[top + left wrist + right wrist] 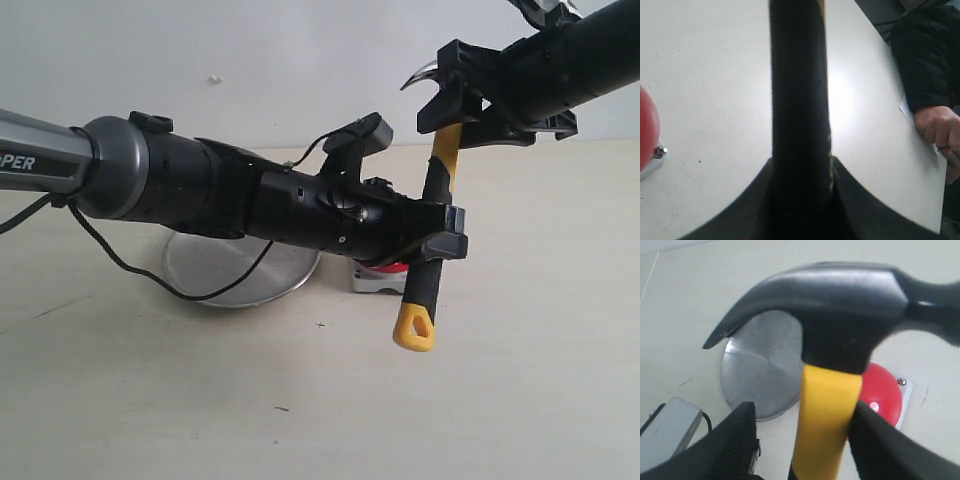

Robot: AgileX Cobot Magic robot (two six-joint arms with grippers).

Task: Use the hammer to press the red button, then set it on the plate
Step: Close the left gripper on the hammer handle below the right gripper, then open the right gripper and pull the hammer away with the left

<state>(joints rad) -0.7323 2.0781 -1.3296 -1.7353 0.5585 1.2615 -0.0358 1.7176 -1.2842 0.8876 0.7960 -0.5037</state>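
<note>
The hammer [437, 190] looks mid-handover by the red button [882, 390]: left pincer [440, 235] clamped on its grip, right pincer [458, 105] apart under the head, due to back away next.

my left arm [200, 185] is lying nearly level from the left across the middle, and my left gripper [445, 232] is clamping the hammer [428, 285] low on its handle. my right arm [590, 55] is slanting in from the upper right, and my right gripper [450, 95] is straddling the handle just under the head, jaws standing apart, not gripping.
</note>
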